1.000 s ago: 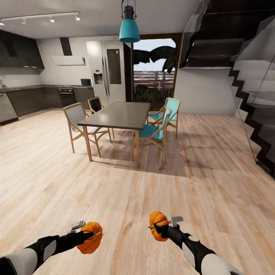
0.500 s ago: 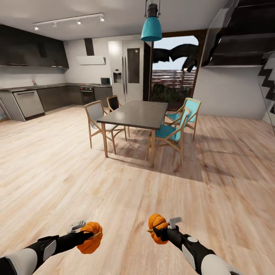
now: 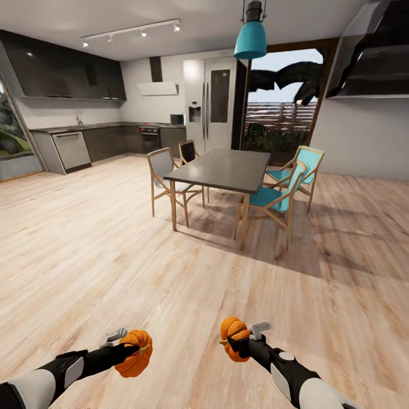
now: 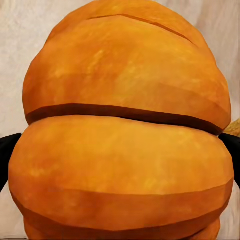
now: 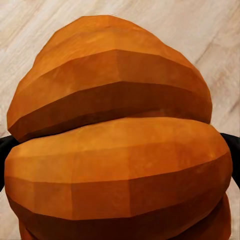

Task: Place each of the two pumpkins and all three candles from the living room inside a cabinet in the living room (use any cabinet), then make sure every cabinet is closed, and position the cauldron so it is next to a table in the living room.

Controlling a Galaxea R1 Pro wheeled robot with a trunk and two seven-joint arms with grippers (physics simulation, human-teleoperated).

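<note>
In the head view I hold two small orange ribbed pumpkins low over the wooden floor. My left gripper (image 3: 134,350) is shut on one pumpkin (image 3: 135,356), and my right gripper (image 3: 234,339) is shut on the other pumpkin (image 3: 233,334). Up close in the left wrist view, that arm's pumpkin (image 4: 125,130) sits between dark fingertips (image 4: 6,155) at both sides. The right wrist view has its pumpkin (image 5: 117,140) held the same way over pale floorboards. The candles, cabinet, cauldron and coffee table are out of view.
Ahead stands a dark-topped dining table (image 3: 221,169) with wooden and teal chairs (image 3: 278,196) around it, under a teal pendant lamp (image 3: 250,40). A dark kitchen run (image 3: 85,145) and a fridge (image 3: 213,105) line the far wall. Open wooden floor (image 3: 102,255) lies between me and them.
The whole head view has swung to the left: the dining table slid rightward and the staircase left the picture, while more kitchen came in. Both arms and pumpkins keep their place.
</note>
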